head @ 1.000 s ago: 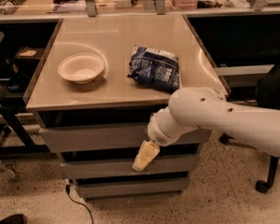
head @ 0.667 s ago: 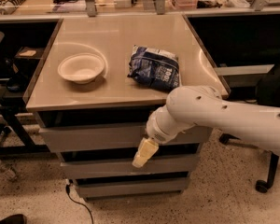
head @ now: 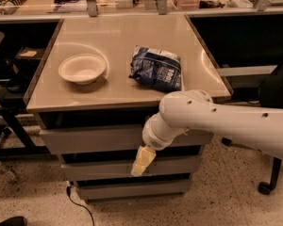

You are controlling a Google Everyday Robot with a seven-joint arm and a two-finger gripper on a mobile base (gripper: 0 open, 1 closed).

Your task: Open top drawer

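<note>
The top drawer (head: 92,139), a flat grey front, sits just under the smooth tabletop (head: 118,36). The pale, wedge-shaped gripper (head: 143,161) hangs just below it; open or closed, I cannot tell. A round bowl (head: 82,68) and a crinkled blue bag (head: 156,69) lie above. The white arm (head: 217,119) hides the drawer's right end.

Item: one arm (head: 240,124), white and smooth-shelled. It enters your view from the right edge and runs leftward, rising slightly to a rounded joint (head: 184,108) near the centre.
Item: wrist (head: 156,136), a white collar turned down and to the left from that joint.
Item: tool (head: 143,161), pale yellow (the only coloured part you have), hanging just below the wrist, pointing down-left, low in the centre of your view.
</note>
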